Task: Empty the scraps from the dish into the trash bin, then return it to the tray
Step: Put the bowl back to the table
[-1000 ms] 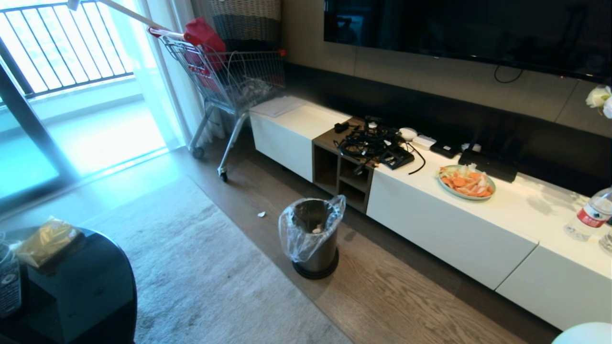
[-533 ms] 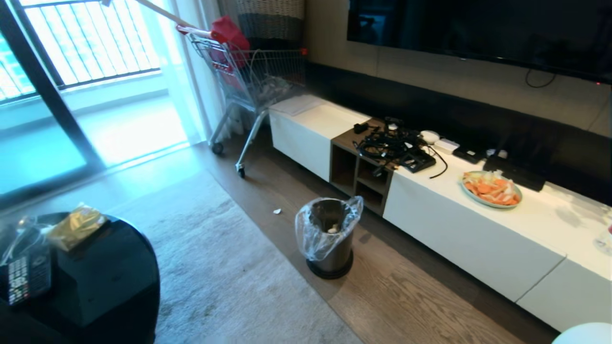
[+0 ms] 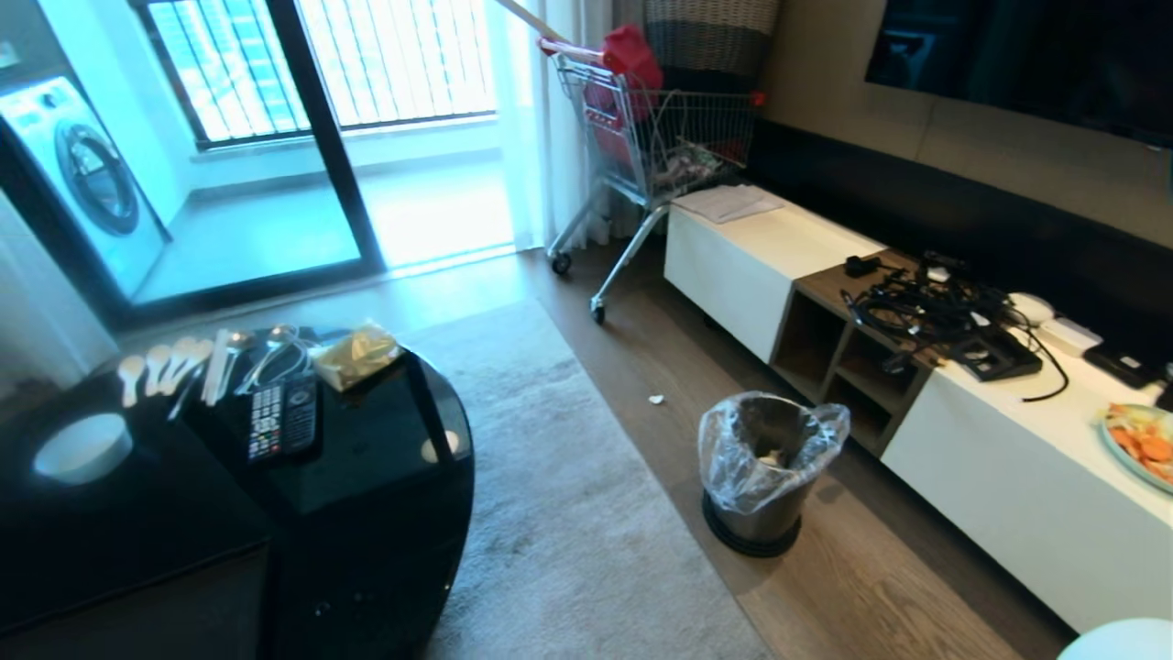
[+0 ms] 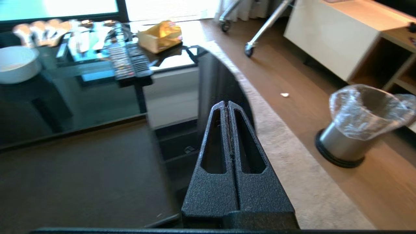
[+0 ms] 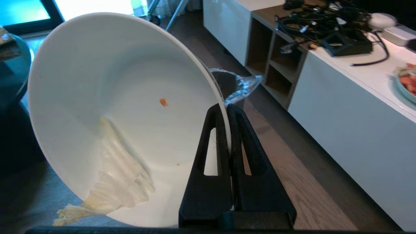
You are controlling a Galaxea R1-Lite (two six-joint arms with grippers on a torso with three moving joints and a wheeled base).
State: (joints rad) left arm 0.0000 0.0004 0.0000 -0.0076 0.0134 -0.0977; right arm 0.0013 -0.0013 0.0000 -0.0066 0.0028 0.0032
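The right gripper (image 5: 228, 105) is pinching the rim of the glossy white deep bowl (image 5: 113, 107), tilted, with pale strips clinging (image 5: 113, 175). The left gripper (image 4: 227, 104) is idling, fingers together. I judge carrying it level toward the dark table at the head view's lower left (image 3: 367, 477) is the better way.

The dish (image 5: 123, 107) hides most of the trash bin (image 5: 235, 85) behind its rim. At the head view's right edge, the orange-slice plate (image 3: 1141, 445) is cut off.

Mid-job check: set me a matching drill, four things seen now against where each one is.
Things:
1. dish
2. trash bin
3. remote controls
4. pale-green plate

Places:
A. on the white cabinet
B. on the wooden floor
C. rim clamped in the right hand
D. on the black glass table

Pairs: 1-C, 2-B, 3-D, 4-A
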